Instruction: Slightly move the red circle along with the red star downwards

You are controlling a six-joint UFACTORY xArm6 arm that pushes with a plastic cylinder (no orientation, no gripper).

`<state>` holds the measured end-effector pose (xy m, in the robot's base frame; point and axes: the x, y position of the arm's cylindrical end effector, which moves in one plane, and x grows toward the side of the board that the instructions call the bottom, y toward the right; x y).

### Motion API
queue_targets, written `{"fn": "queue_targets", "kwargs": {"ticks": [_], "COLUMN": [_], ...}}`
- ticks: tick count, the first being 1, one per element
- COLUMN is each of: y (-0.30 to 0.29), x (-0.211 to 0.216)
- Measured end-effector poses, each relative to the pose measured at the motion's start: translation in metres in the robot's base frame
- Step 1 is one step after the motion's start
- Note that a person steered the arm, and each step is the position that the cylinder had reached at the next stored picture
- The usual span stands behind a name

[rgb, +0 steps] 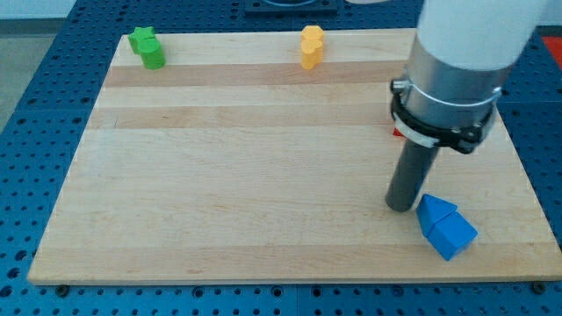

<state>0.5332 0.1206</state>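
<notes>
**Red blocks mostly hidden behind the arm**

Behind the arm's collar, above my tip (401, 207), only a red sliver (397, 134) shows; whether it is the circle or the star cannot be told. My tip, a bare rod holding nothing, rests on the wooden board (246, 167), just left of the blue block (446, 226). Far toward the view's top-left sit the green blocks, and near the top middle the yellow blocks. Blue perforated table (35, 132) surrounds the board.

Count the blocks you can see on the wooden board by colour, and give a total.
Green blocks: 2
Yellow blocks: 2
Blue blocks: 2
Red sliver behind the arm: 1, shape hidden
Total: 7
</notes>
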Motion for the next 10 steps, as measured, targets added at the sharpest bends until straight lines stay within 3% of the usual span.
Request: {"fn": "queue_targets", "kwargs": {"ticks": [2,6,8,10], "y": [-0.083,-0.233,-0.241,-0.199], "x": [-0.015,-0.001,0.0,-0.052]}}
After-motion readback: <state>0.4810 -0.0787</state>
